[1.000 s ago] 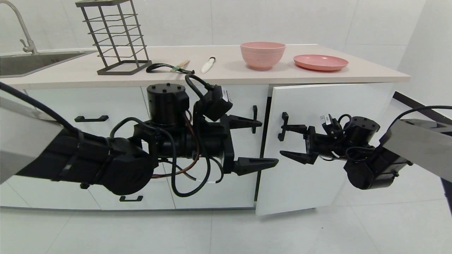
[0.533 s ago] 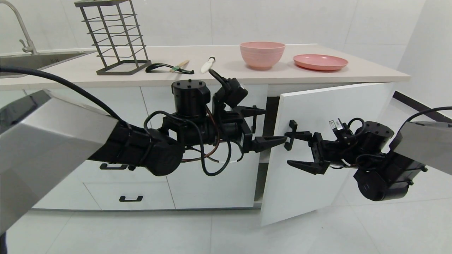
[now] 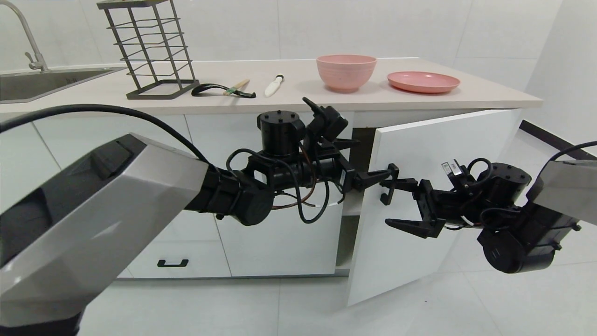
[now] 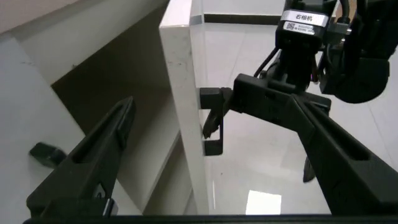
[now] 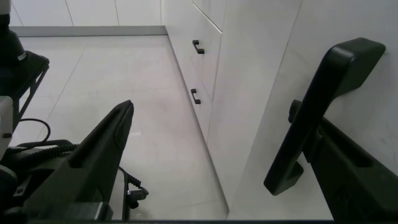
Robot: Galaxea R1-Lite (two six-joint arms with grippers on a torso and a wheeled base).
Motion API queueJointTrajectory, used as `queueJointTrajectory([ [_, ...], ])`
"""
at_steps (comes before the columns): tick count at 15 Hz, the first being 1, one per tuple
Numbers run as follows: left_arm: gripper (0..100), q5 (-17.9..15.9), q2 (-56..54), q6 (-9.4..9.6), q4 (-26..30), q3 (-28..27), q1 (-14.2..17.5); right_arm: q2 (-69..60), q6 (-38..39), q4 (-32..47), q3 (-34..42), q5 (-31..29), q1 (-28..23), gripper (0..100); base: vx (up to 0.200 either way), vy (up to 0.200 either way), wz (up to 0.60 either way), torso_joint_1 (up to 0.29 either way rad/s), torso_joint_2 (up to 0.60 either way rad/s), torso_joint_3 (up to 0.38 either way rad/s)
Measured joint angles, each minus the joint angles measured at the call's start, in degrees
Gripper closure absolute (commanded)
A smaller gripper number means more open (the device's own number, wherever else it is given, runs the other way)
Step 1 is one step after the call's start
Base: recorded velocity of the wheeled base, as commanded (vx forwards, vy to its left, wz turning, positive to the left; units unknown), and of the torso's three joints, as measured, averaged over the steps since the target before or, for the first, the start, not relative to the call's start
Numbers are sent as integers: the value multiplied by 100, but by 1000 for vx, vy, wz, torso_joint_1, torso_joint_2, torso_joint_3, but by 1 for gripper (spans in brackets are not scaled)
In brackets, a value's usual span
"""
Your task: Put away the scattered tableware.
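Observation:
On the counter [image 3: 298, 100] lie a pink bowl [image 3: 346, 72], a pink plate [image 3: 423, 81], a black ladle [image 3: 219, 88] and a white-handled utensil [image 3: 274, 85]. Below them, a white cabinet door [image 3: 447, 154] stands partly open. My right gripper [image 3: 387, 203] is open, its upper finger hooked behind the door's black handle [image 3: 389, 184]. The handle [image 5: 311, 124] lies against that finger in the right wrist view. My left gripper [image 3: 373, 156] is open at the door's free edge [image 4: 180, 112], one finger on each side of it, close to the handle [image 4: 211, 121].
A black wire rack [image 3: 151, 49] stands on the counter's left, next to a sink [image 3: 42, 81] with a tap. Shut drawers and doors with black handles [image 3: 172, 263] run below. Bare white floor [image 3: 419, 308] lies in front of the cabinet.
The cabinet door has swung further open. My right gripper moved right with the handle. My left gripper travelled right to the door's free edge.

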Motion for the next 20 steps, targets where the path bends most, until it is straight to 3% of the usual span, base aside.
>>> queueJointTrajectory([
  [4,0,475,411,-146,44,-807,-149,-80,-16,1,78,7,2,0,0,0,0,0,0,0],
  [8,0,488,807,-334,105,-1445,-380,-101,-35,-10,102,13,5,0,0,0,0,0,0,0],
  [13,0,385,934,-345,13,-1497,-547,-55,-57,-43,66,44,-157,0,0,0,0,0,0,0],
  [20,0,444,945,-351,57,-1493,-705,33,-151,-43,99,16,-887,0,0,0,0,0,0,0],
])
